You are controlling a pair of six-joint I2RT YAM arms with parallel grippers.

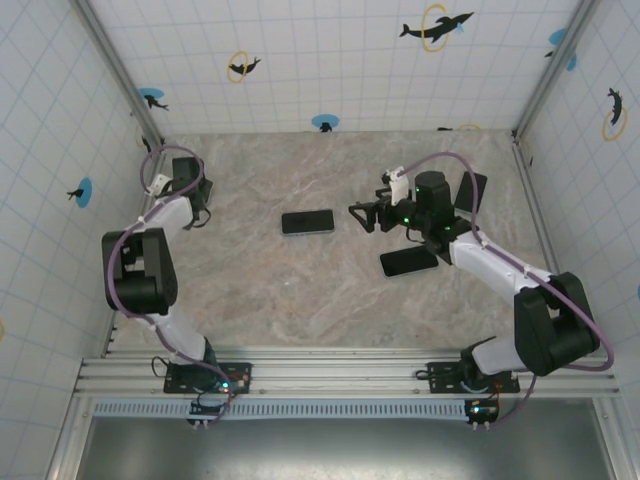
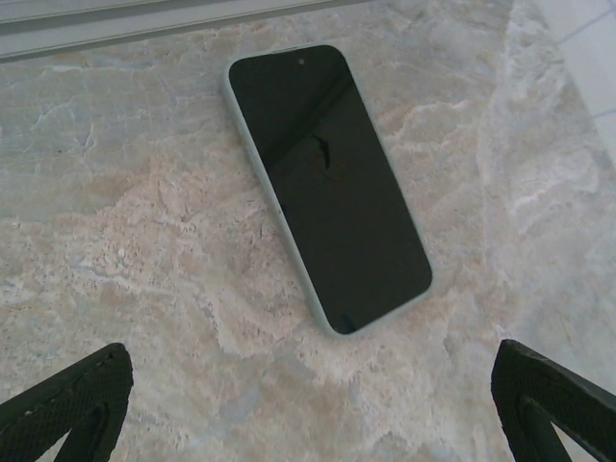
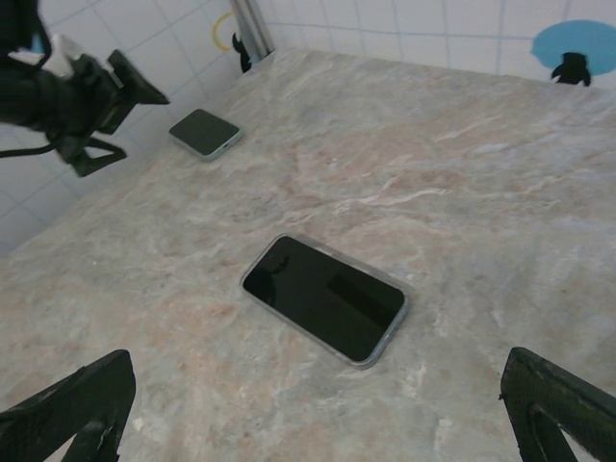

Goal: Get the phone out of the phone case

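From above, the cased phone [image 1: 306, 222] lies flat on the tabletop [image 1: 300, 290], the right pincer [image 1: 358, 217] near its right end; on the left wrist, the left pincer [image 2: 308, 404] gapes wide, a green-edged phone [image 2: 327, 183] lying ahead of it; on the right wrist, the right pincer's wide-spread jaws face the cased phone.

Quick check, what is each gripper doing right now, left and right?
Left gripper: open, holding nothing.
Right gripper: open, holding nothing.
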